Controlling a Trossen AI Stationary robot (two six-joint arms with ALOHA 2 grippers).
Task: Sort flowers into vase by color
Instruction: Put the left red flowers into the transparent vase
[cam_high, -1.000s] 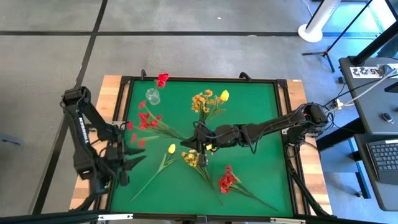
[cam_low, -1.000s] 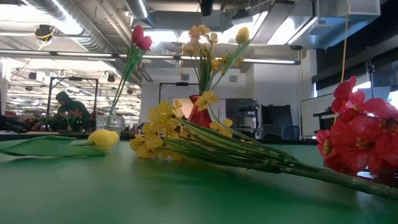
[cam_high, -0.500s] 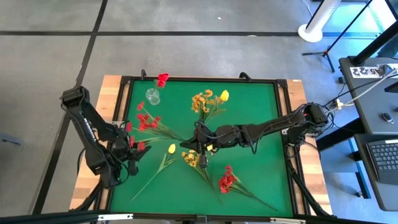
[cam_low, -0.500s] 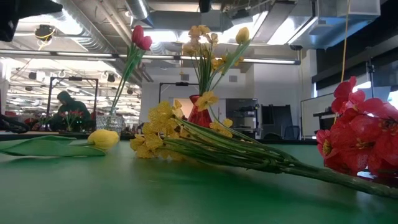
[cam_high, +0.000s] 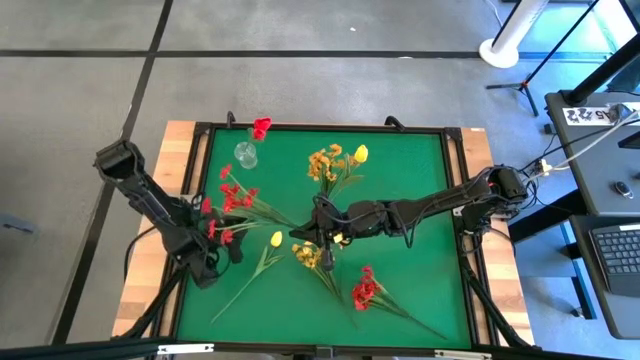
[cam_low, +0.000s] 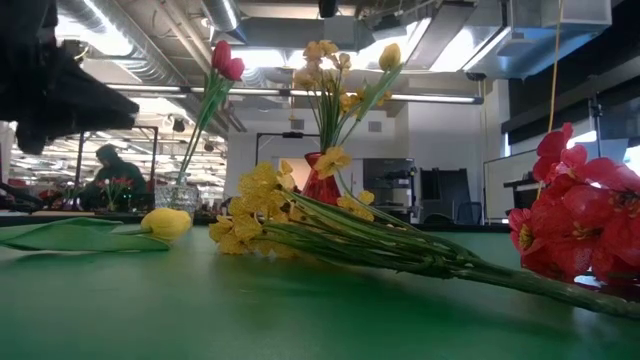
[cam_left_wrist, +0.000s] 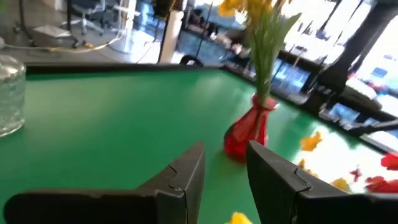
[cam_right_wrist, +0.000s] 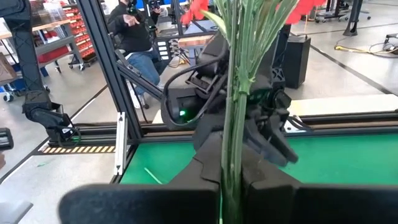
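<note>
The green desk (cam_high: 400, 290) fills the middle of the high view, with the left arm reaching in over its left edge and the right arm stretched across from the right side to the centre. From above, the right gripper (cam_high: 322, 236) sits at mid-desk over a red vase (cam_left_wrist: 249, 130), which that view hides under the arm; the left wrist view shows the vase plainly, upright on the green surface and packed with green stems under yellow blossoms. The right wrist view adds that the right gripper's fingers (cam_right_wrist: 205, 186) are pressed together on a bundle of green stems (cam_right_wrist: 239, 74) rising upright between them, with red blooms at the top. The left gripper (cam_high: 212, 262) hangs near the desk's left edge, and only its own wrist view shows its fingers (cam_left_wrist: 186, 177) parted with nothing between them. Loose flowers lie around: a yellow tulip (cam_high: 276, 239) just beside the left gripper, a yellow spray (cam_high: 308, 255) below the vase, and a red spray (cam_high: 364, 291) toward the near edge. A clear glass vase (cam_high: 245, 154) at the far left holds a red tulip (cam_high: 261, 127); the low view shows that tulip (cam_low: 227, 62) leaning to the right. A seated person (cam_right_wrist: 134, 31) appears beyond the desk in the right wrist view.
</note>
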